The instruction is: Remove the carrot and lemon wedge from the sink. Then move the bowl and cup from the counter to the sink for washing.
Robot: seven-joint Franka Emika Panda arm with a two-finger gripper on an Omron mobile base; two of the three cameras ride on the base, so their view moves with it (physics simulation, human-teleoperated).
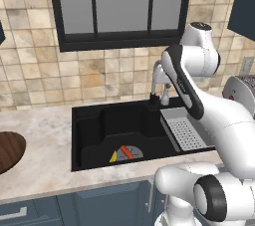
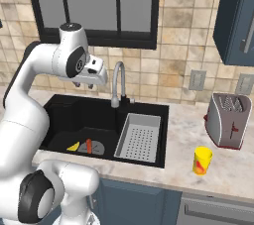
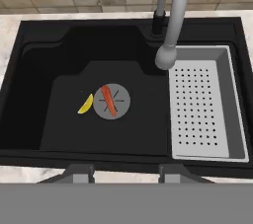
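Note:
The orange-red carrot lies across the round grey drain on the floor of the black sink. The yellow lemon wedge rests just beside it. Both also show low in the basin: carrot, lemon wedge. My gripper hangs high above the sink, pointing down, open with nothing between its fingers. The dark brown bowl sits on the counter far left of the sink. The yellow cup stands on the counter right of the sink.
A curved silver faucet arches over the back of the basin, close beside my hand. A grey perforated tray fills the sink's right side. A toaster stands behind the cup. Tiled wall and window lie behind.

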